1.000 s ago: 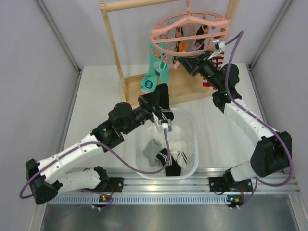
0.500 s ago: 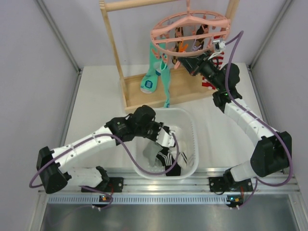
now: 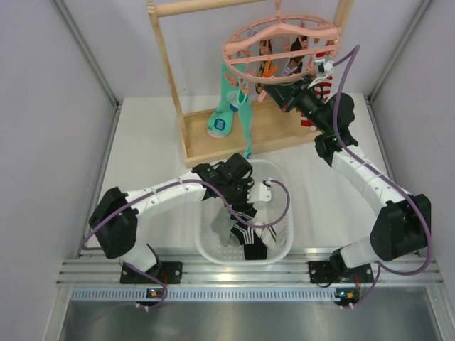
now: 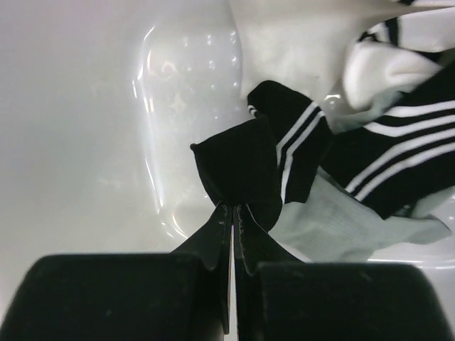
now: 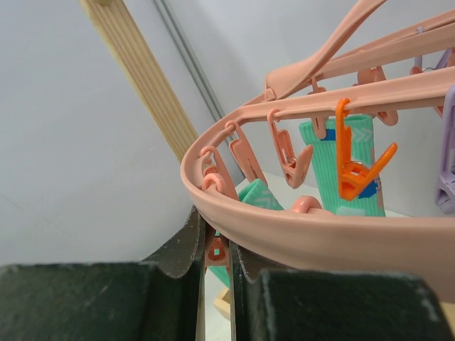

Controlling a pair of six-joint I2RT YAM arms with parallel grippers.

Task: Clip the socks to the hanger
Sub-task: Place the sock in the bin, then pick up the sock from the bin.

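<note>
My left gripper [image 3: 240, 204] reaches down into the white basket [image 3: 287, 200]. In the left wrist view it [image 4: 233, 207] is shut on the edge of a black sock with white stripes [image 4: 238, 163]. More black striped socks [image 4: 398, 160] [image 3: 250, 240] lie beside it, with a pale grey sock [image 4: 334, 220] and a white one [image 4: 298, 42]. The round pink hanger [image 3: 279, 39] hangs from the wooden rack. My right gripper [image 3: 268, 93] is under its outer ring [image 5: 320, 238] and is shut [image 5: 216, 245] on a dangling pink clip peg [image 5: 215, 252].
The light wooden rack [image 3: 168, 67] stands at the back on its base [image 3: 274, 135]. Long teal socks [image 3: 233, 106] hang from the hanger, also in the right wrist view [image 5: 345, 160]. An orange peg [image 5: 352, 160] hangs on an inner ring. A red-and-white sock [image 3: 313, 119] shows behind my right arm.
My left arm has swung from near the teal socks down into the basket, where it is now shut on a black sock. The right arm has not moved.
</note>
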